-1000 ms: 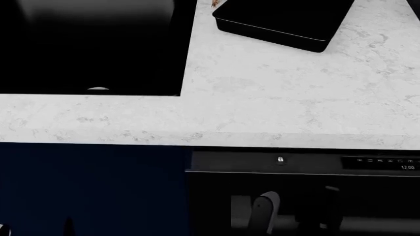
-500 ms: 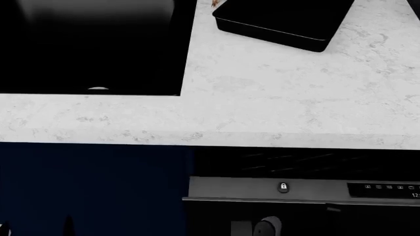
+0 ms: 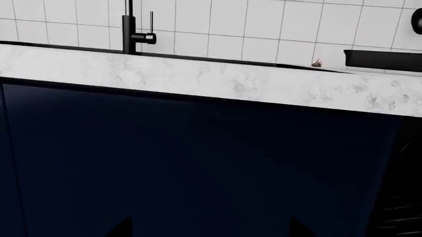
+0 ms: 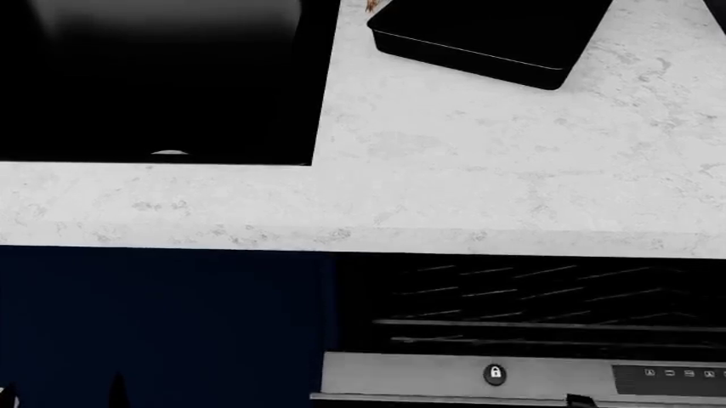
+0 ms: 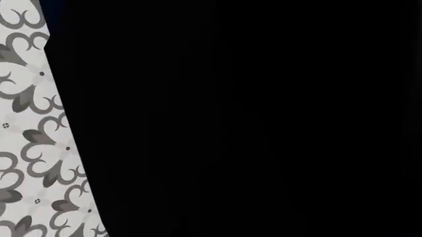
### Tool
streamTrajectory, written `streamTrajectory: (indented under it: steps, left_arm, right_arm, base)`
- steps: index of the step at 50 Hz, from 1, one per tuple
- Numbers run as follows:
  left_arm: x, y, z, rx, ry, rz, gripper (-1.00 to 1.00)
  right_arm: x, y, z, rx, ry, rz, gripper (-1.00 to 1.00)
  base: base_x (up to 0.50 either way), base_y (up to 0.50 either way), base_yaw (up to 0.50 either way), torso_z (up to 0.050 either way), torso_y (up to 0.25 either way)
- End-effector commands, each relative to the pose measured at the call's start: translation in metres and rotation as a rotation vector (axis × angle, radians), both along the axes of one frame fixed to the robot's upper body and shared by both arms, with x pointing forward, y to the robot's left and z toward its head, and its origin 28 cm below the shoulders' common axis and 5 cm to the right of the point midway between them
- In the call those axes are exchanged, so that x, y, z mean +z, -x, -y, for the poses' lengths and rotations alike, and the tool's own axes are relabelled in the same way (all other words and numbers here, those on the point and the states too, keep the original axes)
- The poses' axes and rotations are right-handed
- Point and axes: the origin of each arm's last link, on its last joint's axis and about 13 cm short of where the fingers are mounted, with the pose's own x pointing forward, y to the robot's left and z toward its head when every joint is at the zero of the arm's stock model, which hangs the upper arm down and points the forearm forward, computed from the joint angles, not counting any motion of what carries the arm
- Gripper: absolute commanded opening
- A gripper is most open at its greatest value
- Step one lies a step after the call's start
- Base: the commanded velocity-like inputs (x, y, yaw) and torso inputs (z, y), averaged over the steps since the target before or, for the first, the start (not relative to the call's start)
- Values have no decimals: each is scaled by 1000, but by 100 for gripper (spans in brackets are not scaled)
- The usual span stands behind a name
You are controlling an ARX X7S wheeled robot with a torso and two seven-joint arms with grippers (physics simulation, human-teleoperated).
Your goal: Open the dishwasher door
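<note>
The dishwasher door point(image 4: 545, 376) is tilted open from its top. Its grey top edge with a lock icon and control strip lies at the bottom of the head view. The wire racks point(image 4: 533, 297) show in the gap under the countertop. A flat black surface point(image 5: 250, 118) fills the right wrist view, and the right gripper's jaws cannot be made out against it. The handle is out of view. My left gripper point(image 3: 209, 229) is open and empty, facing the navy cabinet front point(image 3: 197, 163) left of the dishwasher. One of its fingertips point(image 4: 117, 391) shows low in the head view.
A white marble countertop point(image 4: 454, 170) holds a black sink point(image 4: 159, 81) and a shallow black tray. A black faucet point(image 3: 130, 29) stands before the tiled wall. Patterned floor tiles point(image 5: 33, 148) show beside the black surface.
The dishwasher door has swung further open. Its top edge moved down in the head view and the racks came into sight. The right gripper at the handle dropped out of the head view.
</note>
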Motion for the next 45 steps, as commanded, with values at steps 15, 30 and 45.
streamTrajectory:
  steps: [15, 30, 45]
  left_arm:
    - [1, -2, 1, -4, 2, 3, 100]
    - [2, -2, 1, -10, 7, 9, 100]
    - [1, -1, 2, -18, 11, 13, 100]
  right_arm:
    - [-16, 36, -24, 137, -131, -225, -100]
    - [-18, 60, -31, 173, -133, -251, -100]
    - [-19, 86, -27, 163, -126, -330, -100]
  base:
    - [0, 4, 5, 0, 1]
    - [-1, 4, 6, 0, 0]
    - [-1, 4, 5, 0, 0]
